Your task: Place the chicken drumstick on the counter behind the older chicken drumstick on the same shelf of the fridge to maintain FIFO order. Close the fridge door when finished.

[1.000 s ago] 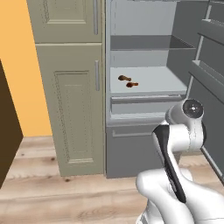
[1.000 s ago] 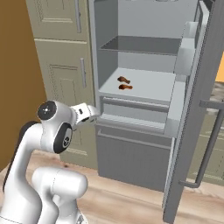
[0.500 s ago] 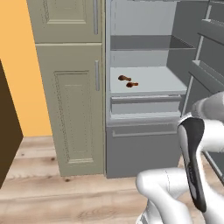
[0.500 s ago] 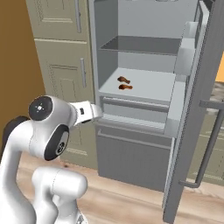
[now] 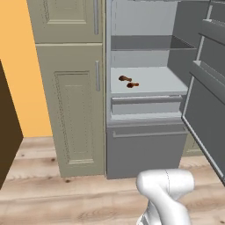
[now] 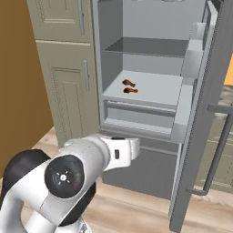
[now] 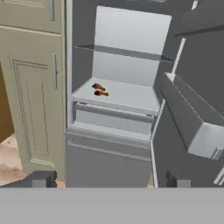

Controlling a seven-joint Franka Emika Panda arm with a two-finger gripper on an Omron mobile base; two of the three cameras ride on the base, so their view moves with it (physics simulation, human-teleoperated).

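Observation:
Two brown chicken drumsticks lie side by side on the pale shelf (image 5: 154, 81) of the open fridge (image 5: 145, 39). One drumstick (image 5: 125, 78) (image 6: 129, 83) (image 7: 99, 87) lies behind the other drumstick (image 5: 132, 85) (image 6: 130, 90) (image 7: 101, 93). Well in front of the fridge and below the shelf, my gripper (image 7: 108, 181) is open and holds nothing. Its two dark fingertips (image 7: 39, 179) stand wide apart. The fridge door (image 6: 205, 113) (image 5: 206, 88) stands swung open on the right. A sliver of speckled counter (image 6: 227, 96) shows past the door.
Beige cupboard doors (image 5: 72, 110) stand left of the fridge. Below the shelf are a pale drawer (image 5: 147, 105) and the grey lower drawer front (image 5: 145, 149). The door's inner bins (image 7: 192, 122) jut towards the opening. Its bar handle (image 6: 218, 150) faces outward. The floor is wood.
The arm has folded down and back, so my hand now sits lower and further right in the right base view. The drumsticks and door have not moved.

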